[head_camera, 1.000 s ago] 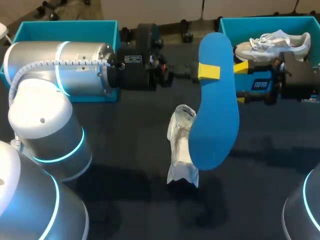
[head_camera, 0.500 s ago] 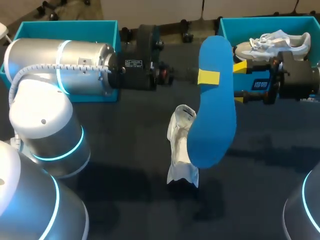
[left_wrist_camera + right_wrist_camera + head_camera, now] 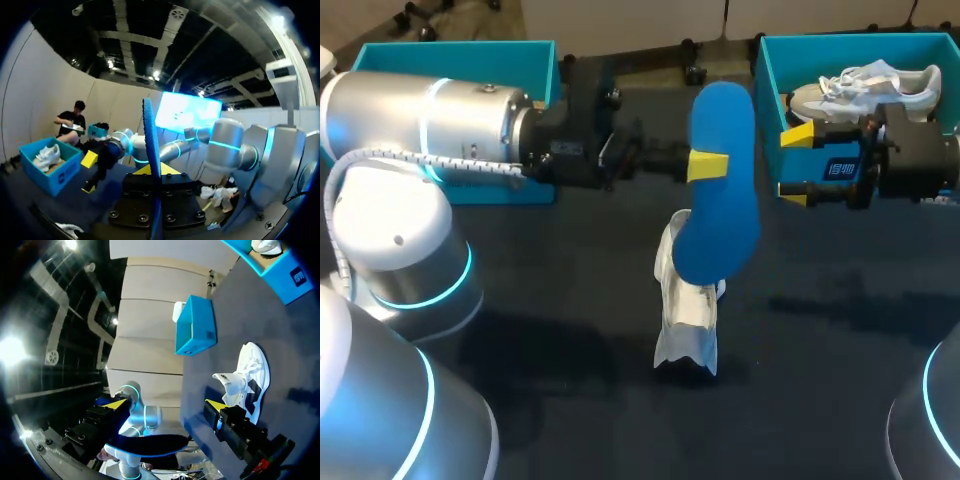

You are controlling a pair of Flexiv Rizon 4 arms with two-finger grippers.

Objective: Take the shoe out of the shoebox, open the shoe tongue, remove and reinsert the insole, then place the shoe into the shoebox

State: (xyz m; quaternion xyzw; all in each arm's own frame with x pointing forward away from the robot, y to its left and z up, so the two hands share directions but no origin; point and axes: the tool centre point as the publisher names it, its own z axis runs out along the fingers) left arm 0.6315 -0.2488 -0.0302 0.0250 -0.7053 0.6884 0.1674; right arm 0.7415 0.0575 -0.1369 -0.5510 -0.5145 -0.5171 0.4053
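Note:
A white shoe (image 3: 686, 312) (image 3: 248, 381) lies on the dark table near the middle. Above it hangs the blue insole (image 3: 719, 195), and its lower end hides the shoe's opening in the head view. My left gripper (image 3: 708, 165) is shut on the insole's upper half; in the left wrist view the insole (image 3: 150, 135) stands edge-on between the fingers of the left gripper (image 3: 152, 172). My right gripper (image 3: 798, 166) (image 3: 165, 405) is open and holds nothing, to the right of the insole by the shoebox (image 3: 772, 70). The insole (image 3: 147, 444) shows beside the right gripper's fingers.
The teal shoebox at the back right holds a second white shoe (image 3: 865, 85) (image 3: 47, 154). Another teal box (image 3: 455, 58) (image 3: 195, 325) stands at the back left behind my left arm. Bare dark table lies in front of the shoe.
My left arm has swung the insole to the left and turned it, so its lower end now sits over the shoe's opening. The right arm and the shoe have not moved.

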